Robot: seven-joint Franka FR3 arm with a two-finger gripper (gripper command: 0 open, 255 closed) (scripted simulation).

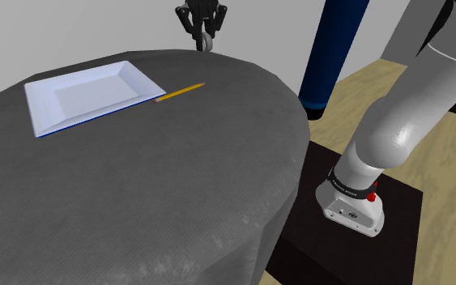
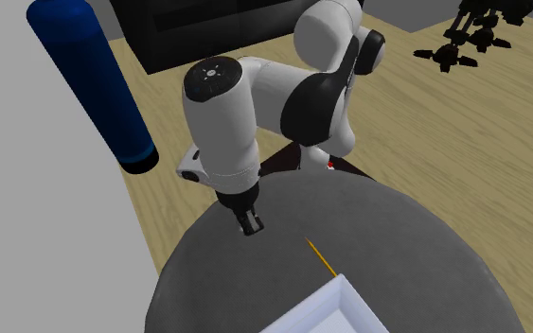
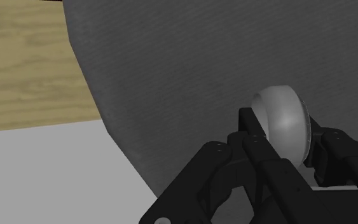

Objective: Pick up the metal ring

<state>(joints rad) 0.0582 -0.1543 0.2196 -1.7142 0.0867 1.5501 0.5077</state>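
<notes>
Closest to the wrist camera are the two black fingers [image 3: 260, 153], and between them sits the ring [image 3: 287, 122], grey and smooth with a soft shine. It stands on its edge, and a finger presses on each side of it, so the gripper [image 3: 290, 137] is closed narrow around it and holds it. In the shoulder view the ring is seen at the far rim of the table [image 1: 177, 186], under the fingertips. Whether it touches the surface or hangs a little above it, I cannot tell. The table is round and dark grey, with a rough texture. The arm reaches down to it from above, and the hand points nearly straight down at the rim on the side of the stand [image 1: 343, 247], a dark box. Well apart from the ring, a yellow pencil [image 1: 180, 91] lies flat on the table. One of its ends is just beside the corner of a white square plate [image 1: 88, 95] with a thin blue edge. Beyond the table rim there is a wooden floor [image 1: 445, 154]. A tall dark blue cylinder [image 1: 335, 48] stands upright on the floor beside a grey wall.
</notes>
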